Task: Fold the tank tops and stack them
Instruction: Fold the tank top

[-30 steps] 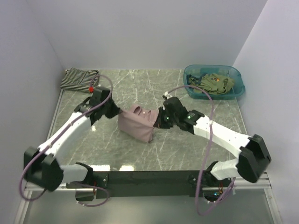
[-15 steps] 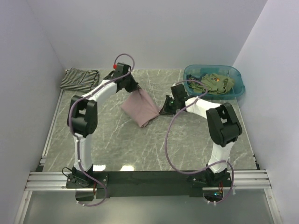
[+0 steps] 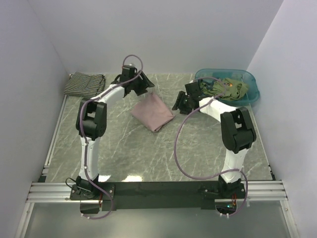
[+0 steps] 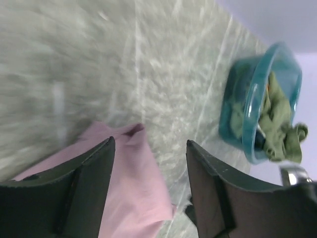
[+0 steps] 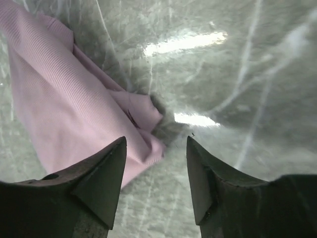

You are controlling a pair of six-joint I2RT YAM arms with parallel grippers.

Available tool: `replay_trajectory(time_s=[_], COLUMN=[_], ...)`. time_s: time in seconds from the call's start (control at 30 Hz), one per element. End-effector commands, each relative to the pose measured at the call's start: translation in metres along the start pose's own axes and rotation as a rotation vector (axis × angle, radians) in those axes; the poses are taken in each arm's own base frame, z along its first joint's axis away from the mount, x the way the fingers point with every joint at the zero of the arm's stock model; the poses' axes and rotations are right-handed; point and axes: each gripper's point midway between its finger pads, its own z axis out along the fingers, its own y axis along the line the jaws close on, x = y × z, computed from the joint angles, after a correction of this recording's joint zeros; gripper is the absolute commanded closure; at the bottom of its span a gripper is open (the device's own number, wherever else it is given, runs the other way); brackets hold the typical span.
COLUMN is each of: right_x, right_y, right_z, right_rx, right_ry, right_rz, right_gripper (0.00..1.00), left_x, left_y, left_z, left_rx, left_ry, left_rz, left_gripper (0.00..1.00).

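The dusty pink tank top [image 3: 152, 112] lies folded flat on the marble table, at the middle toward the back. My left gripper [image 3: 145, 88] hovers open just over its far left corner; in the left wrist view the pink cloth [image 4: 133, 188] lies loose below the gripper [image 4: 149, 144]. To the right, my right gripper [image 3: 178, 105] stands open beside the top's right corner, and its view shows the gripper [image 5: 156, 141] just off the pink cloth [image 5: 64, 104]. A striped tank top [image 3: 84, 83] lies folded at the back left. Olive green tank tops [image 3: 229, 88] are heaped in the basin.
A teal plastic basin [image 3: 250, 96] stands at the back right, also seen in the left wrist view as the basin [image 4: 229, 106] with olive cloth [image 4: 277, 114] inside. White walls close in the table at the left, back and right.
Both grippers carried the pink top toward the back of the table, then opened and let it go. It now lies flat, and both arms stretch far out.
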Motion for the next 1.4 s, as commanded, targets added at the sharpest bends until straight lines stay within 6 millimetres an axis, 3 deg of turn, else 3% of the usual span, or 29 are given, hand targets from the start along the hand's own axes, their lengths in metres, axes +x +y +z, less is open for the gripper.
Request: replay_trajectory(time_s=[0.0, 0.03, 0.1, 0.13, 0.17, 0.2, 0.3, 0.37, 0.47, 0.5, 0.6, 0.93, 1.13, 1.23, 1.37], right_x=[-0.025, -0.013, 0.001, 0.026, 0.035, 0.046, 0.082, 0.096, 0.104, 0.106, 0.115, 0.114, 0.114, 0.117, 0.127], right_y=[0.025, 0.026, 0.043, 0.054, 0.062, 0.068, 0.085, 0.093, 0.095, 0.095, 0.096, 0.099, 0.1, 0.099, 0.095], right_z=[-0.047, -0.05, -0.064, -0.065, -0.066, -0.067, -0.066, -0.064, -0.058, -0.056, -0.042, -0.018, -0.014, -0.008, -0.003], right_rx=[0.027, 0.026, -0.009, -0.014, -0.031, -0.04, -0.065, -0.079, -0.061, -0.055, -0.048, -0.028, -0.034, -0.024, -0.022], right_ry=[-0.153, -0.144, -0.151, -0.128, -0.123, -0.112, -0.066, -0.051, -0.055, -0.052, -0.027, -0.066, -0.089, -0.078, -0.056], right_rz=[-0.077, -0.091, -0.121, -0.148, -0.16, -0.169, -0.175, -0.168, -0.171, -0.171, -0.172, -0.115, -0.078, -0.077, -0.072], right_gripper=[0.41, 0.41, 0.41, 0.41, 0.43, 0.43, 0.44, 0.44, 0.44, 0.44, 0.45, 0.46, 0.53, 0.61, 0.62], left_x=[-0.071, -0.088, -0.081, -0.076, -0.077, -0.052, -0.009, 0.008, 0.045, 0.055, 0.066, 0.073, 0.082, 0.078, 0.077], left_y=[-0.04, -0.02, 0.022, 0.036, 0.039, 0.064, 0.081, 0.086, 0.099, 0.095, 0.099, 0.099, 0.131, 0.139, 0.143], left_z=[-0.076, -0.089, -0.121, -0.129, -0.146, -0.142, -0.14, -0.135, -0.117, -0.113, -0.097, -0.082, -0.075, -0.075, -0.07], left_rx=[0.019, -0.103, -0.293, -0.34, -0.35, -0.376, -0.313, -0.274, -0.21, -0.171, -0.122, -0.063, -0.216, -0.274, -0.326], left_ry=[-0.229, -0.323, -0.344, -0.35, -0.375, -0.325, -0.225, -0.181, -0.061, -0.011, 0.021, 0.011, 0.026, 0.005, 0.009], left_rz=[0.067, 0.043, -0.026, -0.046, -0.066, -0.09, -0.12, -0.129, -0.149, -0.16, -0.175, -0.198, -0.24, -0.247, -0.241], left_gripper=[0.35, 0.35, 0.4, 0.43, 0.44, 0.45, 0.43, 0.42, 0.38, 0.38, 0.37, 0.37, 0.45, 0.48, 0.51])
